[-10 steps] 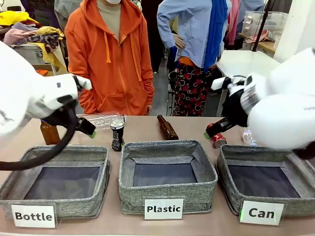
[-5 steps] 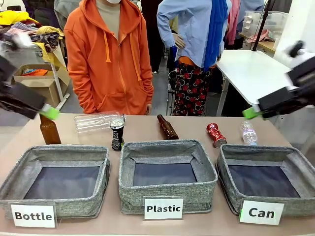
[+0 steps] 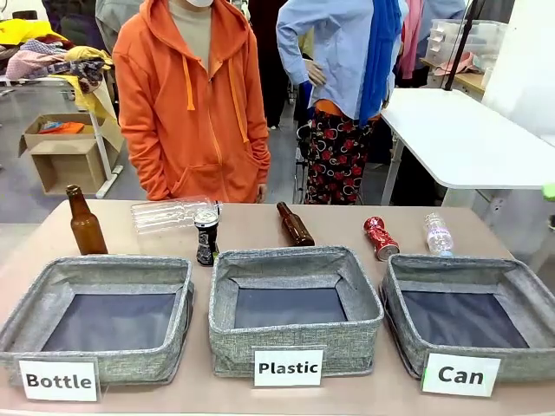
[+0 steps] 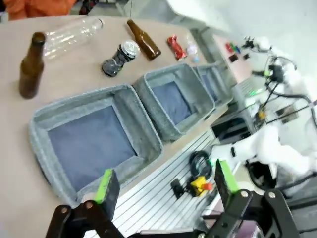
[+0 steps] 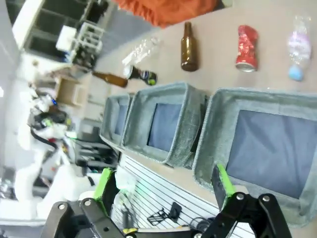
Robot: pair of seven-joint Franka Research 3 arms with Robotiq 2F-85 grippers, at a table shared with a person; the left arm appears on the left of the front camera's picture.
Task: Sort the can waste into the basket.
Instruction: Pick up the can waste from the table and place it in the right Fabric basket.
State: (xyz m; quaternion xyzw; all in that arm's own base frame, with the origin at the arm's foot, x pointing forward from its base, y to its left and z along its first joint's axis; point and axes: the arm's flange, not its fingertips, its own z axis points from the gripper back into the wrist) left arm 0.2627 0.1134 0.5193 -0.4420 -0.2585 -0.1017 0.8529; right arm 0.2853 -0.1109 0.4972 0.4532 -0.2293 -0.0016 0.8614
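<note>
Red can (image 5: 246, 47) lies closest to my right claw (image 5: 163, 184).
I see it at one o'clock, lying twelve-to-six; that claw and my left claw (image 4: 164, 181) both stand apart, empty.

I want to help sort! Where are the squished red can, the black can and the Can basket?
squished red can (image 3: 380, 237), front view, on its dented middle.
black can (image 3: 206, 234), front view, on its dark side under the silver top.
Can basket (image 3: 460, 263), front view, on its far grey rim.
</note>
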